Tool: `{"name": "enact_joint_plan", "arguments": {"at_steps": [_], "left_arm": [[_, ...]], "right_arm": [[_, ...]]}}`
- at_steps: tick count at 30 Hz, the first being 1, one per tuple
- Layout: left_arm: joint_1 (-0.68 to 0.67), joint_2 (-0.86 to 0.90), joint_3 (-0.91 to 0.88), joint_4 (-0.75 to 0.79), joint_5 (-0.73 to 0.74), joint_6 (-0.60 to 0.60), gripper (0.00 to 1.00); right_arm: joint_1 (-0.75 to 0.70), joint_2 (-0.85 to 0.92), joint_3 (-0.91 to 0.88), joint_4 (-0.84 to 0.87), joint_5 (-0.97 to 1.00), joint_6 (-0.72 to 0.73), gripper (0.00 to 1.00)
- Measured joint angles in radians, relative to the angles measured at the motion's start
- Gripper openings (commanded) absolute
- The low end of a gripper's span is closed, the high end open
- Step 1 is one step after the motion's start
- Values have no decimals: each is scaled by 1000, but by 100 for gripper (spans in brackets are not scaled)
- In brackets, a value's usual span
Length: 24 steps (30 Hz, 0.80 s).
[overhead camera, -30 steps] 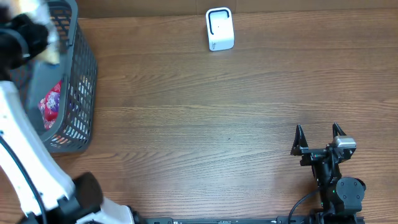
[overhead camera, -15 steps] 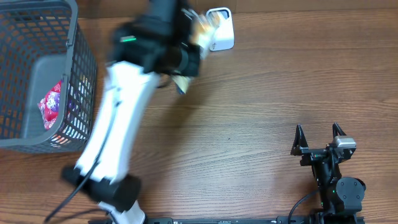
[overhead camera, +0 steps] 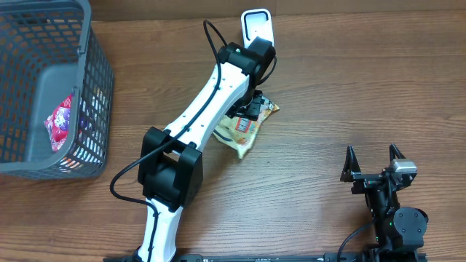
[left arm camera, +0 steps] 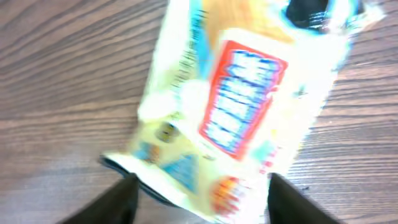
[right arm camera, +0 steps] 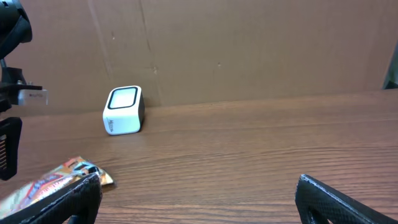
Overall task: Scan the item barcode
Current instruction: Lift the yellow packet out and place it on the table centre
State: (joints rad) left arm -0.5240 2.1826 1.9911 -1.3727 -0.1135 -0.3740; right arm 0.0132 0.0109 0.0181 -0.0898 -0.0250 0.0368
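The item, a yellow-and-white snack packet (overhead camera: 244,132) with a red-and-blue label (left arm camera: 242,102), appears to lie on the wood just in front of the white barcode scanner (overhead camera: 258,29). My left gripper (overhead camera: 252,109) hovers over the packet's far end. In the blurred left wrist view, the left gripper (left arm camera: 199,196) is open, its dark fingers (left arm camera: 118,200) spread either side of the packet's lower end, wood showing beside one. My right gripper (overhead camera: 373,161) rests open near the front right, with nothing between its fingers. Its wrist view shows the packet (right arm camera: 56,180) and the scanner (right arm camera: 123,109).
A grey mesh basket (overhead camera: 98,80) stands at the far left and holds a red-and-pink item (overhead camera: 60,122). The left arm (overhead camera: 211,94) stretches diagonally across the table's middle. A brown cardboard wall (right arm camera: 249,50) runs behind the scanner.
The left arm swung from the basket over to the scanner carrying the packet. The packet now appears to rest on the table, and the left jaws have spread apart. The right arm stayed still.
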Motion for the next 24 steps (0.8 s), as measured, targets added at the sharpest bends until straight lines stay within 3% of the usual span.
{"name": "enact_joint_plan", "arguments": {"at_steps": [4, 8, 9, 11, 13, 14, 16, 24], "left_arm": [[1, 0, 64, -72, -4, -1, 63], [18, -1, 303, -171, -4, 3, 64], [26, -3, 361, -185, -4, 7, 68], [57, -21, 495, -221, -5, 15, 85], [107, -45, 623, -255, -10, 28, 88], [142, -63, 674, -268, -12, 29, 89], [255, -114, 772, -298, -22, 33, 100], [730, -235, 838, -311, -2, 35, 100]], "right_arm": [[0, 0, 0, -1, 0, 0, 100], [0, 0, 0, -1, 0, 0, 100], [0, 0, 0, 0, 0, 0, 100], [0, 0, 0, 0, 0, 0, 100], [0, 0, 0, 0, 0, 0, 100], [0, 0, 0, 0, 0, 0, 100], [0, 0, 0, 0, 0, 0, 100], [0, 0, 0, 0, -1, 0, 100]]}}
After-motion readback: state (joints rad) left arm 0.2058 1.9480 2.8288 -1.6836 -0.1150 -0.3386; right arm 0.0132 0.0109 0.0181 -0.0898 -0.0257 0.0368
